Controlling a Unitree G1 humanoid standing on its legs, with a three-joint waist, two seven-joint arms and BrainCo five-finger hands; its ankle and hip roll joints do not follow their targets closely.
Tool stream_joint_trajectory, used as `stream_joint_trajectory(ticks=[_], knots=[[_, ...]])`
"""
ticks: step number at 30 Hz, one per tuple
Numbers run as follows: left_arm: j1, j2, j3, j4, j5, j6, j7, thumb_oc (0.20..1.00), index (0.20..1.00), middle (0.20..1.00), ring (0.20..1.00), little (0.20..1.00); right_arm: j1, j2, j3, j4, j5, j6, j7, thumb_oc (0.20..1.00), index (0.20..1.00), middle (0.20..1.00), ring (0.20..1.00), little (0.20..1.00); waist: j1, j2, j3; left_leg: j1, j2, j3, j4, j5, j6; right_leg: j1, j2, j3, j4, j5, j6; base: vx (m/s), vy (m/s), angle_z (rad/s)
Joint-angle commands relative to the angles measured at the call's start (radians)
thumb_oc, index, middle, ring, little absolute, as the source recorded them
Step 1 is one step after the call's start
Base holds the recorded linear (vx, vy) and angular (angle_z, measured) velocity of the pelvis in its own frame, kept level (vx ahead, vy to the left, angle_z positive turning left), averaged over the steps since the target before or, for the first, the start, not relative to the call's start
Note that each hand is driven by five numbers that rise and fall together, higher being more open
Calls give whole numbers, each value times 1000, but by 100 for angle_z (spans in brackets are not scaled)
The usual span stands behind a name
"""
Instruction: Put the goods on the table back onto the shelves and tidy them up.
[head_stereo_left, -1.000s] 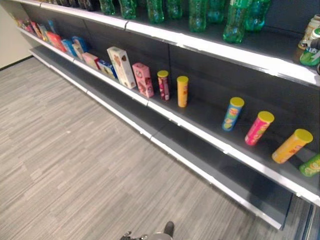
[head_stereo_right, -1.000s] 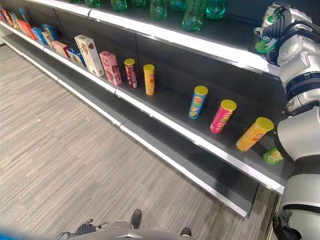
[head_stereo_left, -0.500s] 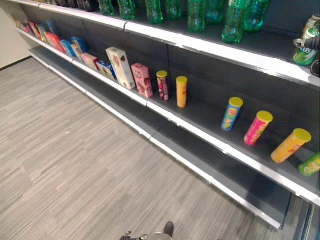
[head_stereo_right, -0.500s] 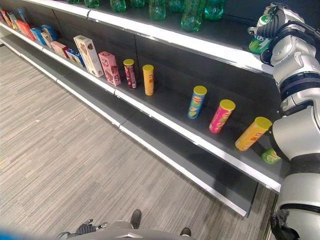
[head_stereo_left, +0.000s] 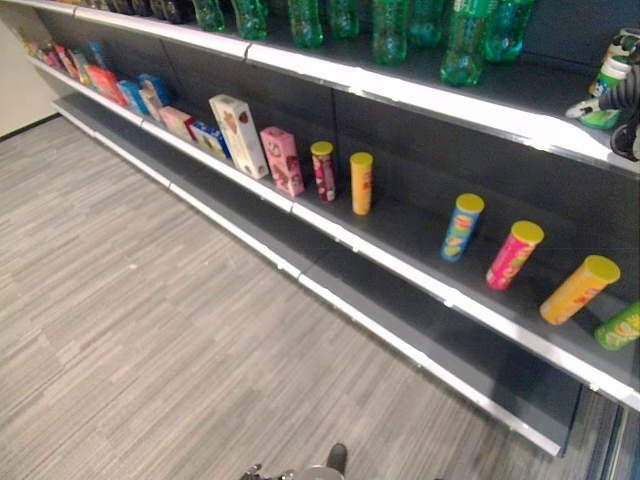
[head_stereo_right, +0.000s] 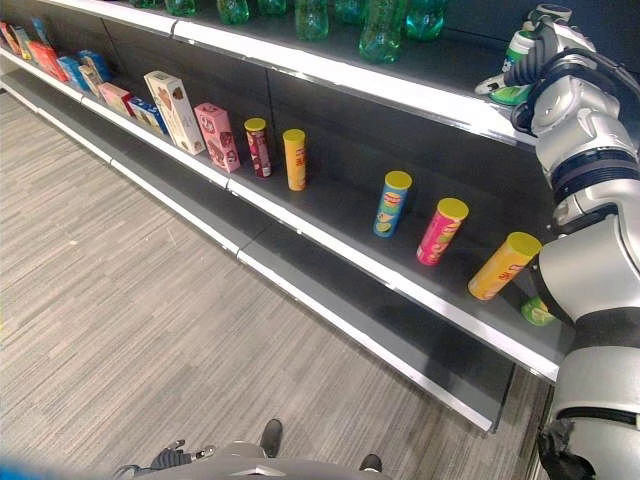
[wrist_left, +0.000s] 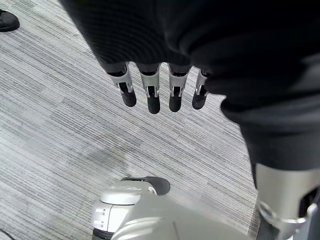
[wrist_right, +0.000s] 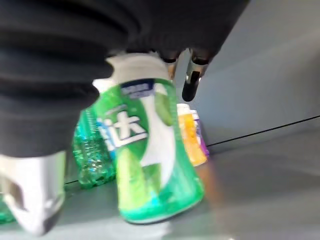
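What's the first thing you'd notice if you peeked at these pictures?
The robot's right hand, up at the top shelf on the right, is opening round a green and white bottle that stands on the shelf. Below it, bright yellow-lidded tube cans are spaced along the middle shelf. A row of green bottles stands on the top shelf.

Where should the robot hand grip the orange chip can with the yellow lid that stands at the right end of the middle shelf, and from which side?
Probably around the middle of the orange chip can, coming from the open front of the middle shelf. Its body is a round, narrow tube that fingers and thumb can wrap. It stands upright with its yellow lid on top, so the robot hand would stay level to match.
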Motion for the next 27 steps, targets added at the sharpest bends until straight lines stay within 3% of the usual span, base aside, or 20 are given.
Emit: stream_joint_trajectory(ticks=[1,9,10,11,14,15,16,18,19,22,24,27], knots=[[-59,58,-40,38,15,-18,20,1000,1000,1000,1000,1000,-136,-33,89,-30,31,-25,-70,1000,1000,1000,1000,1000,8,-91,18,39,25,71,27,-100,-66,86,-48,42,64,-160,53,-5,7,-3],[-54,52,-17,42,26,-6,38,1000,1000,1000,1000,1000,-161,-153,30,-352,54,-41,-188,1000,1000,1000,1000,1000,-32,-91,12,50,34,93,21,-104,-61,72,-47,69,62,-151,55,-12,19,-12],[-49,48,2,35,28,-2,44,1000,1000,1000,1000,1000,-111,-209,-29,-524,39,-45,-219,1000,1000,1000,1000,1000,-48,-88,12,57,38,105,19,-108,-58,66,-46,80,63,-148,56,-23,21,-22],[-49,49,2,35,28,-2,43,1000,1000,1000,1000,1000,-108,-209,-32,-526,38,-44,-219,1000,1000,1000,1000,1000,-48,-89,11,57,38,106,19,-108,-58,66,-46,81,63,-148,56,-30,27,-20],[-47,31,45,21,46,11,52,1000,1000,1000,1000,1000,106,-294,-217,-860,23,-78,-230,1000,1000,1000,1000,1000,-92,-76,11,72,43,137,17,-118,-52,56,-45,109,59,-143,59,-39,33,-24],[-40,29,62,10,65,15,50,1000,1000,1000,1000,1000,272,-316,-357,-1045,39,-120,-198,1000,1000,1000,1000,1000,-109,-74,10,71,46,151,22,-117,-46,42,-45,125,61,-134,59,-25,26,-39],[-38,34,60,10,66,15,50,1000,1000,1000,1000,1000,291,-316,-374,-1052,38,-118,-196,1000,1000,1000,1000,1000,-105,-78,7,77,48,153,19,-123,-48,47,-44,126,60,-141,59,-60,33,-42],[-31,32,62,-6,95,18,41,1000,1000,1000,1000,1000,485,-299,-515,-1197,81,-172,-151,1000,1000,1000,1000,1000,-120,-75,7,81,50,171,25,-129,-44,35,-43,146,62,-139,61,-10,41,-55],[-30,29,64,-10,122,18,32,1000,1000,1000,1000,1000,650,-245,-624,-1306,130,-205,-107,1000,1000,1000,1000,1000,-137,-73,6,89,50,193,23,-135,-37,24,-42,168,61,-134,64,-28,77,-57],[-38,24,56,-27,145,14,20,1000,1000,1000,1000,1000,859,-123,-740,-1429,220,-250,-35,1000,1000,1000,1000,1000,-163,-69,9,97,46,229,22,-145,-25,4,-43,212,59,-122,71,-19,86,-54],[-44,24,69,-39,153,9,9,1000,1000,1000,1000,1000,977,-57,-795,-1483,246,-258,-2,1000,1000,1000,1000,1000,-187,-64,9,112,42,255,18,-154,-14,-6,-45,239,60,-114,77,-2,145,-86],[-75,36,64,-68,200,-3,-20,1000,1000,1000,1000,1000,1244,95,-846,-1526,237,-229,64,1000,1000,1000,1000,1000,-282,-61,26,142,21,352,8,-178,23,-90,-49,361,113,-77,102,-35,311,-116]])
